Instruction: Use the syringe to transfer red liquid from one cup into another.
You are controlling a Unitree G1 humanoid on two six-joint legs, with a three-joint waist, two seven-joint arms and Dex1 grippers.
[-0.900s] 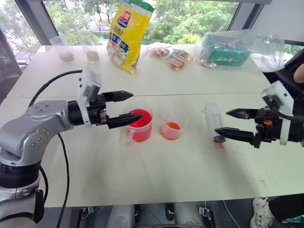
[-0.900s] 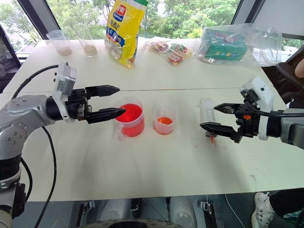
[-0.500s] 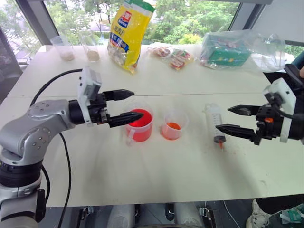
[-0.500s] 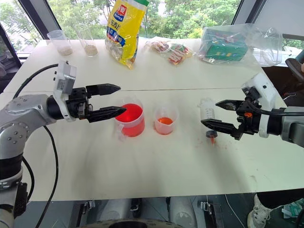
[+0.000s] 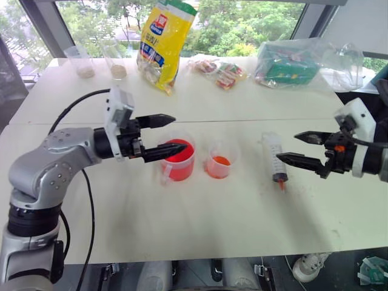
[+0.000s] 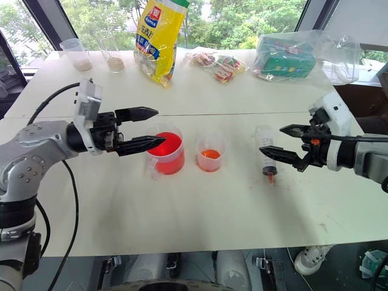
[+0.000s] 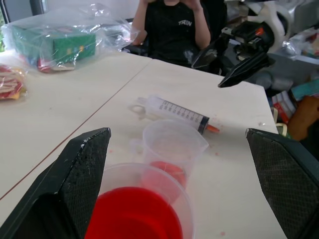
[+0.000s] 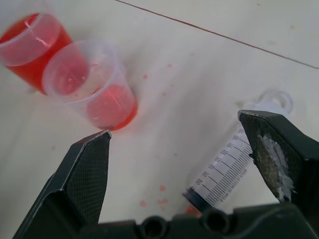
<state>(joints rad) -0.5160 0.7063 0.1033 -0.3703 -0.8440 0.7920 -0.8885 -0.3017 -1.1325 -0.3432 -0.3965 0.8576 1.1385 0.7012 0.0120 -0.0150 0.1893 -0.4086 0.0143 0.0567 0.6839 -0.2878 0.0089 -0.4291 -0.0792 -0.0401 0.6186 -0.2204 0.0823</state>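
Observation:
The syringe [image 5: 273, 156] lies flat on the white table [image 5: 200, 224], its orange-red nozzle tip toward the front edge. My right gripper [image 5: 287, 147] hovers open just right of and above its barrel, touching nothing. The handled cup [image 5: 179, 159] holds bright red liquid [image 7: 134, 219]. To its right stands the smaller cup [image 5: 221, 159] with a little orange-red liquid at its bottom. My left gripper [image 5: 179, 132] is open, pointing right, its fingertips [image 5: 182, 146] over the handled cup's near-left rim. In the right wrist view the syringe [image 8: 227, 169] lies between the open fingers.
At the table's back stand two tall cups with beige powder [image 5: 82, 60], a yellow bag [image 5: 162, 42], snack packets [image 5: 221, 73] and a green box in a clear bag [image 5: 288, 63]. A person [image 7: 174, 25] sits beyond the far right end. Red droplets [image 8: 162, 188] speckle the table near the syringe.
My right gripper has risen slightly and drawn a little to the right above the syringe. The left gripper has edged slightly right. Both stay open; cups and syringe have not moved.

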